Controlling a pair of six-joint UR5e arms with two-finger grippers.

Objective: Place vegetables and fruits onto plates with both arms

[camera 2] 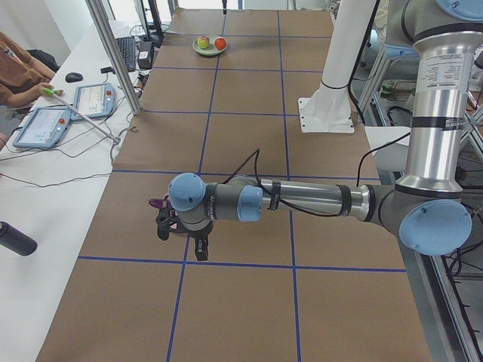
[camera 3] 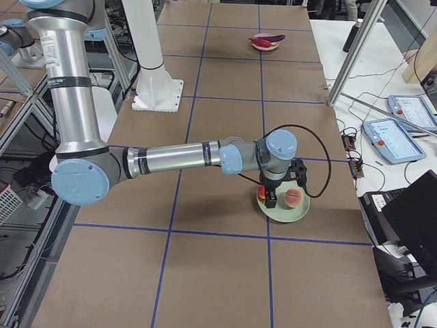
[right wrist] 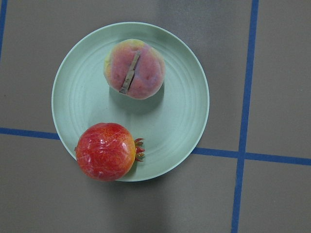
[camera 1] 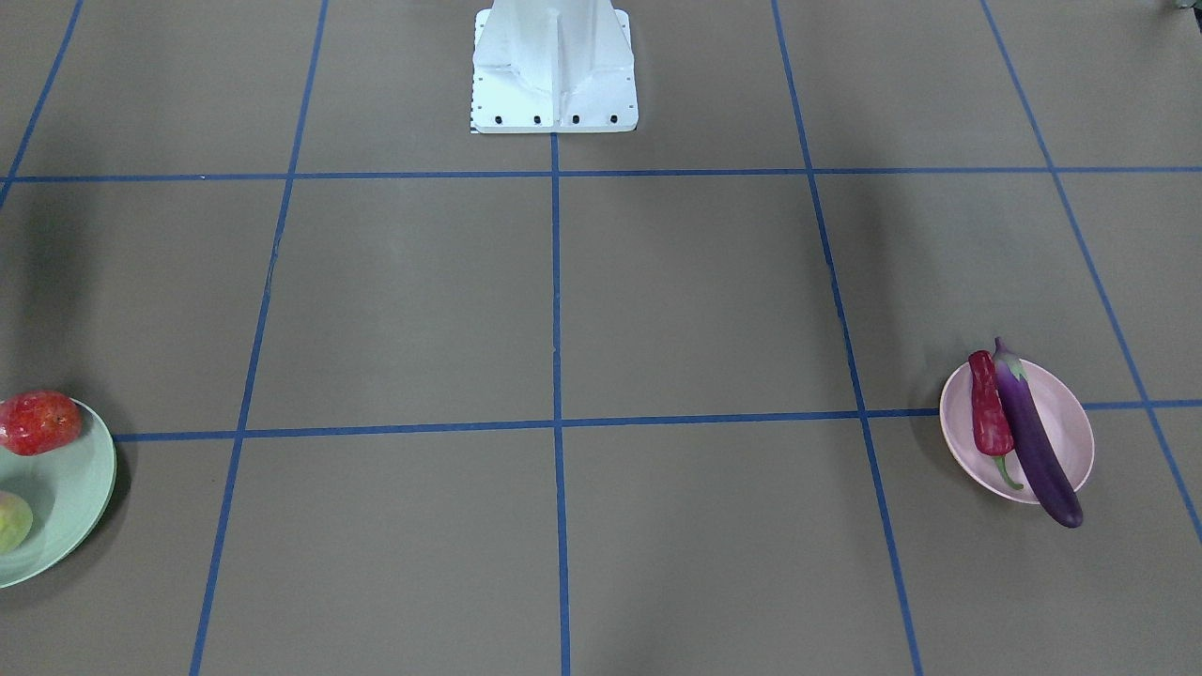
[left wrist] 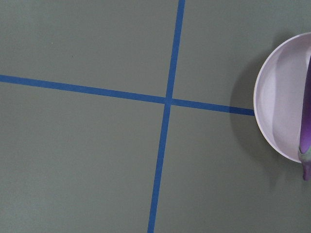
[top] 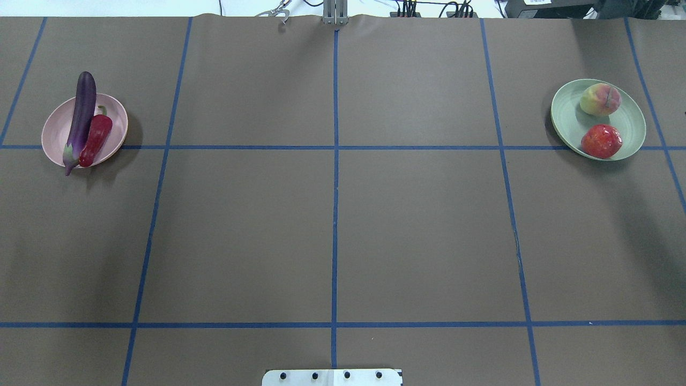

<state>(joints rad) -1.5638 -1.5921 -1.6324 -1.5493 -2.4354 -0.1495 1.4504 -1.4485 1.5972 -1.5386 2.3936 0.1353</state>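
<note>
Jaws on both arms show only in the side views, and both pairs are open. The left gripper [camera 2: 179,241] hangs above the brown table [top: 332,230] with its blue tape lines [top: 334,161], just beside the pink plate [top: 115,115]; its wrist camera catches only that plate's edge and the eggplant's cap. The right gripper [camera 3: 285,188] hangs over the green plate [top: 568,120], and its wrist camera looks straight down on it. The pink plate, at the robot's left end of the table, holds the two vegetables. The eggplant [top: 82,118] lies across it with both ends past the rim, rounded tip away from the robot and cap toward it. The chili [top: 96,138] lies along the eggplant on the side toward the table's middle, touching it, its green stem pointing away from the robot. The green plate, at the right end, holds the two fruits. The peach [top: 600,99] sits on the far half, a tan mark across its top. The pomegranate [top: 601,141] sits on the near rim, slightly overhanging it, apart from the peach.
</note>
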